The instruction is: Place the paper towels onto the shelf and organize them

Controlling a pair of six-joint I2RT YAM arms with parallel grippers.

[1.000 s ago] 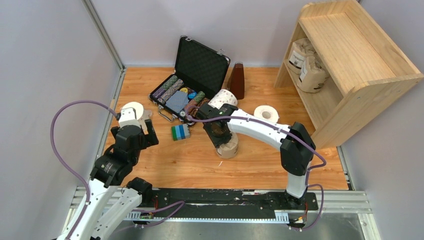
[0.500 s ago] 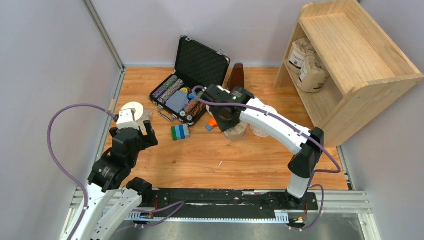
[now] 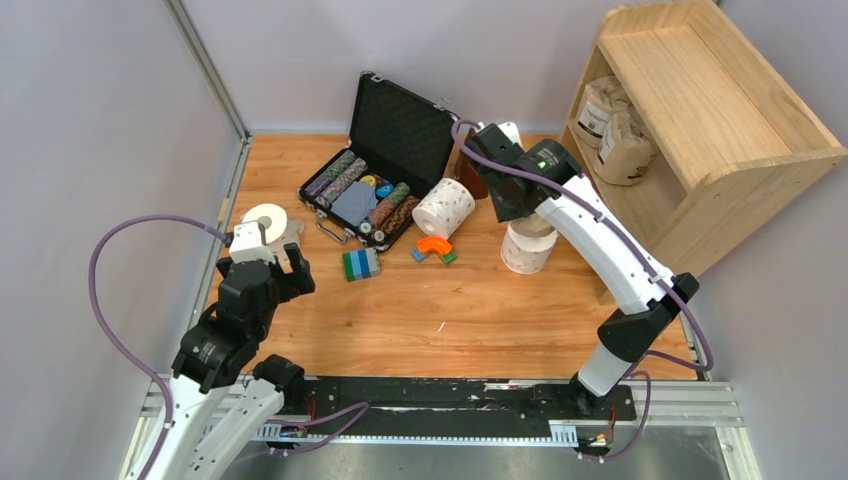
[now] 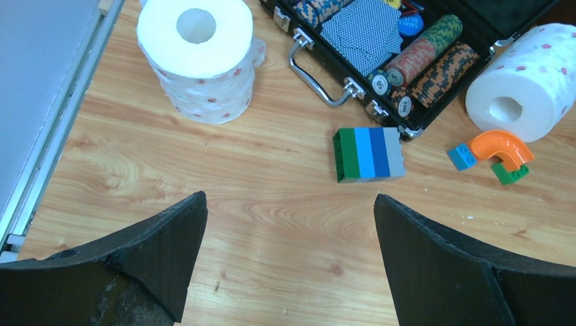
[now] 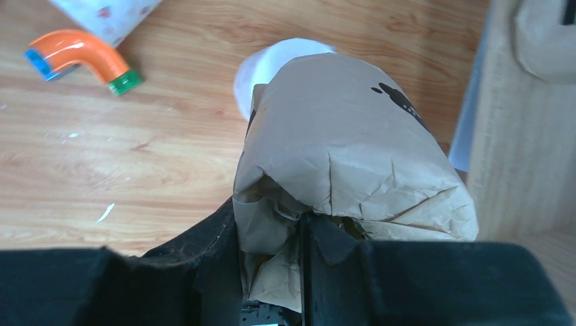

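Wood surface (image 3: 400,310) is carrying three white rolls (image 3: 445,207) while R claw (image 3: 512,190) is clamping a tan-wrapped roll (image 5: 353,156) aloft near the shelf (image 3: 700,90), prob. to join two tan rolls (image 3: 625,148) inside; L claw (image 4: 289,200) is gaping wide.

White paper towels (image 4: 204,81) carry small red dots; another roll (image 5: 353,149) wears crinkled tan paper; the shelf (image 3: 700,90) is pale wood.

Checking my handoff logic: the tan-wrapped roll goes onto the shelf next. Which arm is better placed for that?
Right. Its claw is shut on the tan-wrapped roll and hangs close beside the shelf. The left claw is open, empty and far from it.
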